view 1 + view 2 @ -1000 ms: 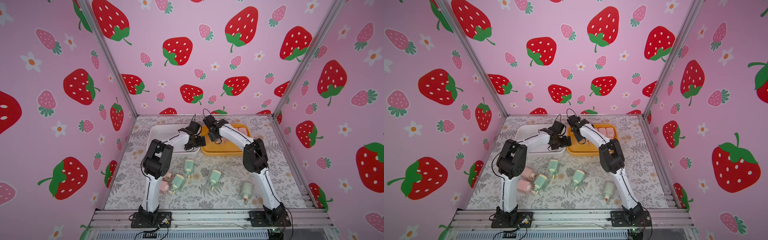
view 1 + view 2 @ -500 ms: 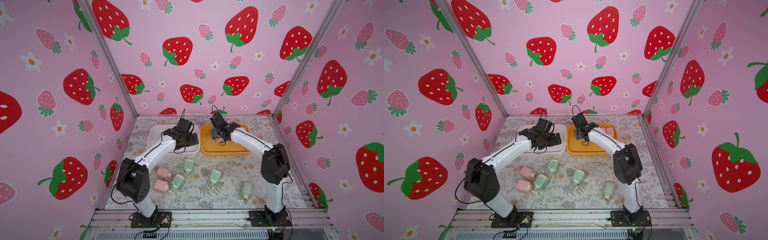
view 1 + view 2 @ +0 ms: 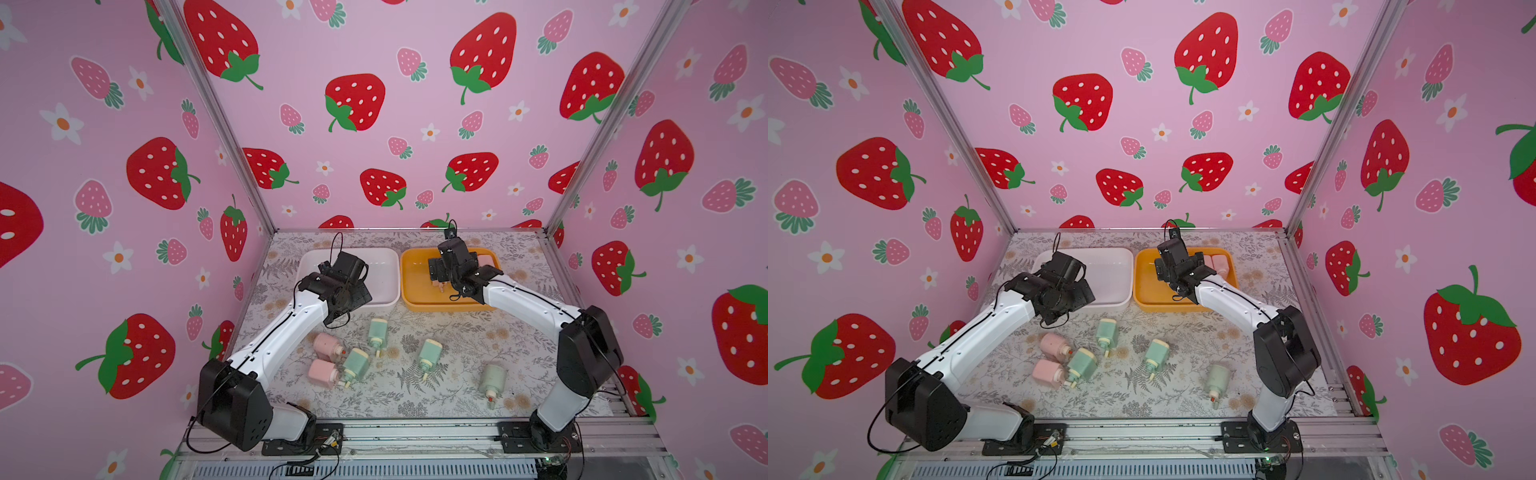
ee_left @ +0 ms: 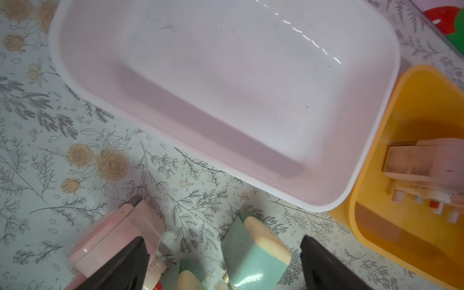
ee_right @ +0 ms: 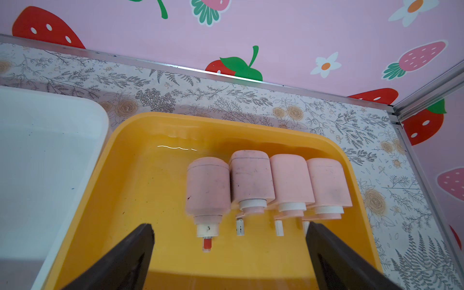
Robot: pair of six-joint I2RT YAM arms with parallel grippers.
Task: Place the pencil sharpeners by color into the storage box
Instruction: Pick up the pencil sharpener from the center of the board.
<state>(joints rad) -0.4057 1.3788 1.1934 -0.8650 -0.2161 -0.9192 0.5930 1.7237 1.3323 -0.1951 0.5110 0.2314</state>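
Two white robot arms with black joints rise from bases at the near edge of the table (image 3: pixel 453 401). The left arm (image 3: pixel 282 332) bends at a low black elbow close to the near left corner, then stretches forward and inward, with its black left wrist (image 3: pixel 336 286) about midway to the far edge. The right arm (image 3: pixel 528 307) stands up to a higher elbow on the right side, then reaches forward and inward, with its right wrist (image 3: pixel 457 266) closer to the far edge. Each wrist view shows dark fingers spread wide apart, on the left gripper (image 4: pixel 222 239) and the right gripper (image 5: pixel 229 224).
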